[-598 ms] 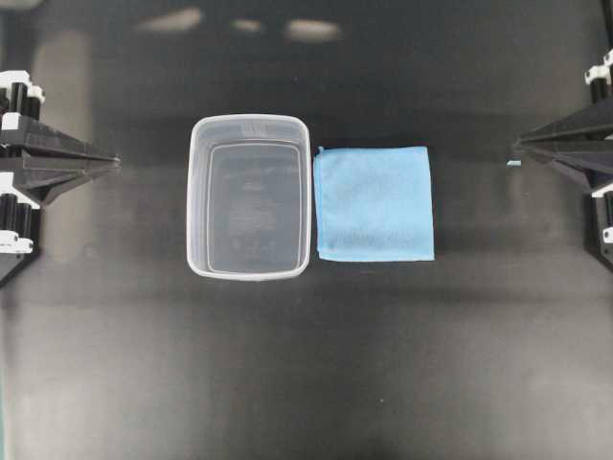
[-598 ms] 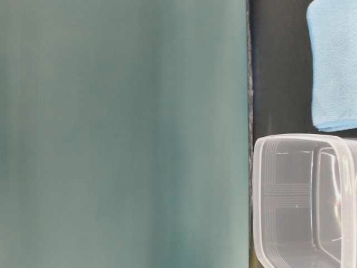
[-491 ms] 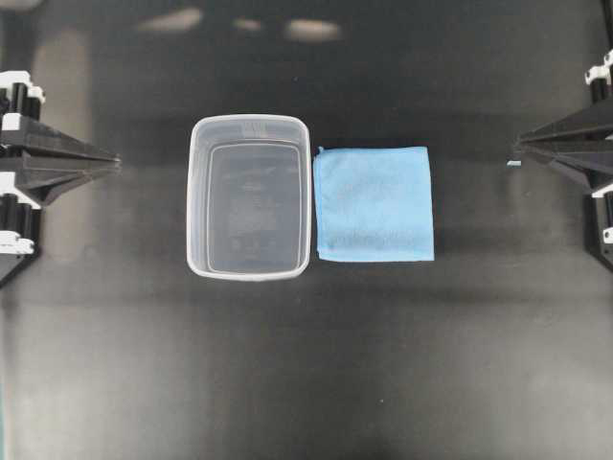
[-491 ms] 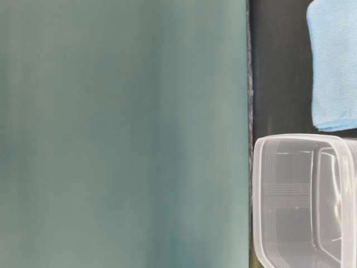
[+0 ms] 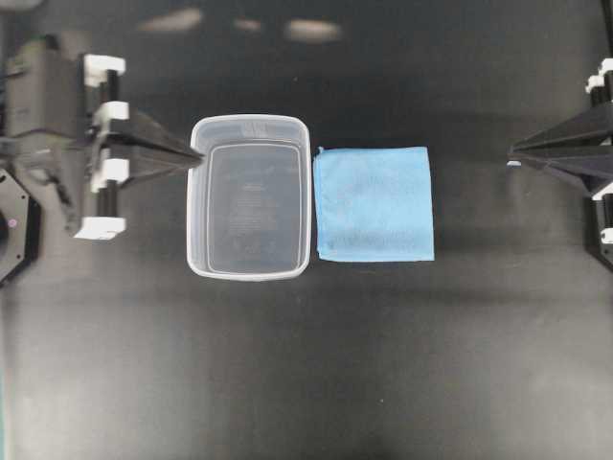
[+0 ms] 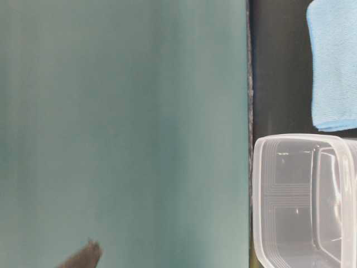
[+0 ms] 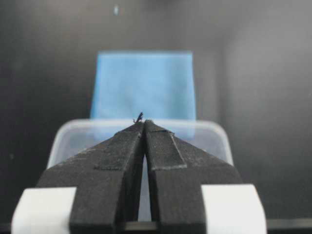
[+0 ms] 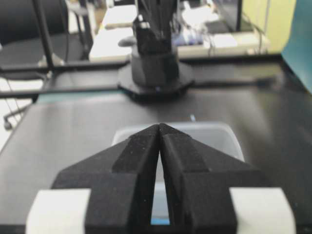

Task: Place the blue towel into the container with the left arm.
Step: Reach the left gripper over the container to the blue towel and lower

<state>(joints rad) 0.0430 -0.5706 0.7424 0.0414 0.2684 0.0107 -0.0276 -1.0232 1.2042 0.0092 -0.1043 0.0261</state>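
The light blue towel lies flat on the black table, just right of the clear container, which is empty. My left gripper is shut and empty, its tip at the container's left rim. In the left wrist view the shut gripper points over the container toward the towel. My right gripper is shut and empty at the right edge, well away from the towel. The right wrist view shows its closed tips before the container. The table-level view shows the towel and the container.
The black table extends around both objects. The left arm's body stands at the far left. A teal wall fills most of the table-level view, with a dark arm part at its bottom edge.
My left arm has moved right from the table's left edge, bringing its shut gripper tip to the container's left rim. The right arm has moved slightly; the towel and container have not moved.
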